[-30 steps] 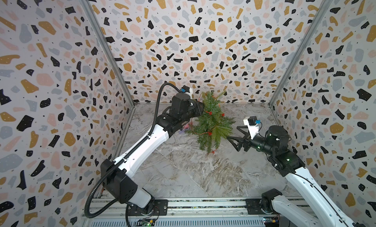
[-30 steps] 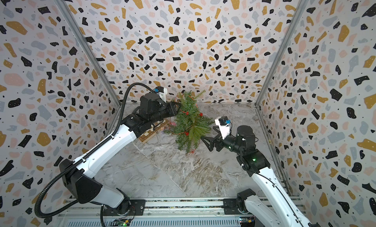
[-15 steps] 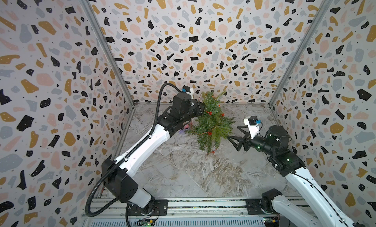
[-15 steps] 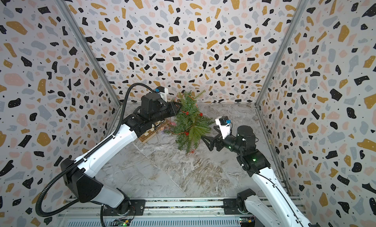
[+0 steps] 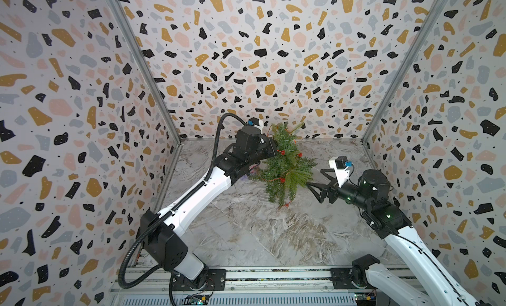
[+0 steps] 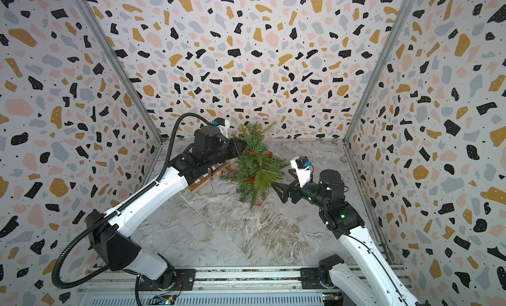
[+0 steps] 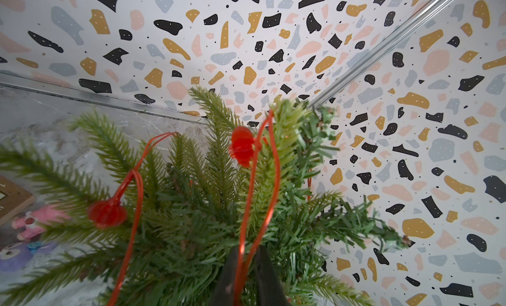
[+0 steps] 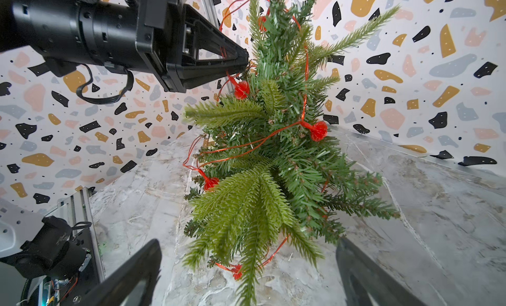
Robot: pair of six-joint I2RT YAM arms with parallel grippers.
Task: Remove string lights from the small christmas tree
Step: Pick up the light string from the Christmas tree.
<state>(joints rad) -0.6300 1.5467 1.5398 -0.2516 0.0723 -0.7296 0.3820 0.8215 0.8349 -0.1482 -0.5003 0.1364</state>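
Note:
The small christmas tree (image 5: 284, 167) (image 6: 254, 167) stands near the back wall, green with drooping branches. The string lights (image 8: 317, 130) (image 7: 241, 151), a thin red wire with red spiky bulbs, loop around it, and one bulb trails on the floor (image 5: 287, 204). My left gripper (image 7: 246, 266) (image 5: 275, 151) is at the tree's upper left side, shut on two strands of the red wire. My right gripper (image 8: 247, 249) (image 5: 315, 178) is open, just off the tree's lower right branches, with nothing held.
A wooden chessboard (image 6: 202, 182) lies under the left arm, left of the tree. A pink toy (image 7: 30, 222) and a purple one (image 7: 13, 255) lie beside it. Terrazzo walls close in on three sides, and the arms' rail (image 5: 273, 274) runs along the front.
The left gripper's jaws have closed onto the red wire at the tree's upper part. Both arms have stayed almost in place.

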